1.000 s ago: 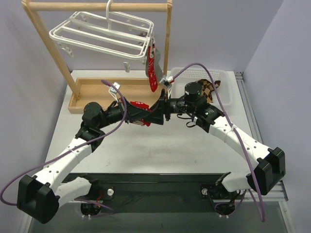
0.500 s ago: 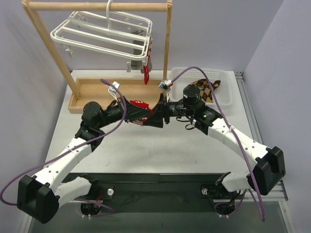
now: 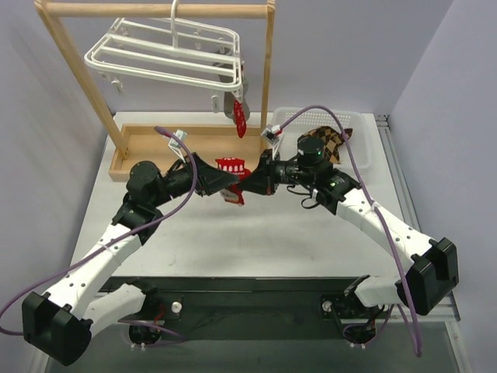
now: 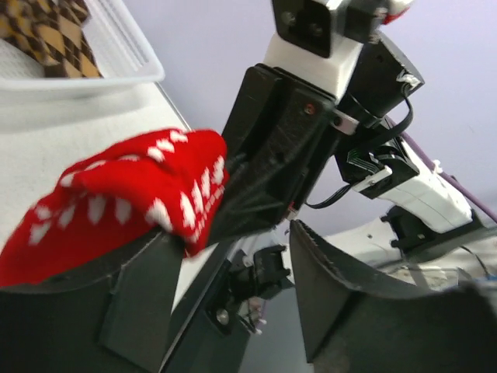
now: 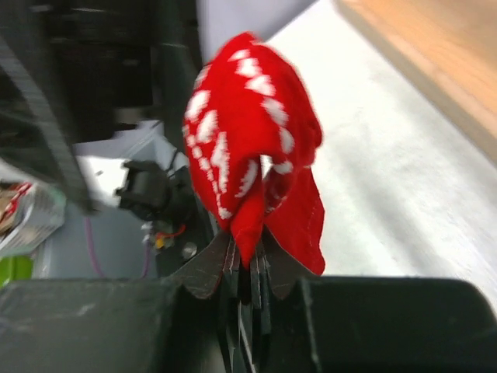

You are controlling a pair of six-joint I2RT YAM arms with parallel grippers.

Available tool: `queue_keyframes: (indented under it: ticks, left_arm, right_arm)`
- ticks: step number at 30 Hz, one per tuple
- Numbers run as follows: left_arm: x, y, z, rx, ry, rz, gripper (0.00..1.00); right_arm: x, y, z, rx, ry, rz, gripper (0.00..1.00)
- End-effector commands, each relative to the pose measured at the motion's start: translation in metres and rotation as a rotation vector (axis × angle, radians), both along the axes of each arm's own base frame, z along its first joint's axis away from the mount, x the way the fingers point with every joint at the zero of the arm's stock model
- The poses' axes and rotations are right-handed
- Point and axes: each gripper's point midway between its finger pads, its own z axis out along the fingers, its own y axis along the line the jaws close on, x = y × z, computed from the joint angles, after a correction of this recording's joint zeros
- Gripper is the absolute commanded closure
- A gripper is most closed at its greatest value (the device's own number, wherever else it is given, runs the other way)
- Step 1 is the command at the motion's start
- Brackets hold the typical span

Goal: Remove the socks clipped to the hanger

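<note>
Red sock mid-table, basket right, rack behind

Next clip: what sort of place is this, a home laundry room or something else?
Probably a robotics lab bench staged for laundry: robot arms bolted to a white table, a white hanger on a small wooden rack, a basket holding an argyle sock.
</note>
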Motion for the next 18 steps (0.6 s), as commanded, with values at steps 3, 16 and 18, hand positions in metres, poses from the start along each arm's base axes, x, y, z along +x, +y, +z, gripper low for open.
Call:
queue_keyframes:
  ticks: [3, 16, 18]
  left_arm:
    - [0.01, 0.033, 0.022, 0.125, -0.118, 0.221, 0.25]
    - [-0.003, 0.044, 0.021, 0.174, -0.15, 0.239, 0.22]
    - [-0.01, 0.039, 0.041, 0.102, -0.189, 0.201, 0.28]
  right_arm:
    - [0.063, -0.053, -0.003, -0.094, -0.009, -0.357, 1.0]
    - [0.21, -0.191, 0.023, -0.261, -0.067, -1.001, 1.0]
    - [0.225, -0.208, 0.026, -0.278, -0.068, -1.039, 1.0]
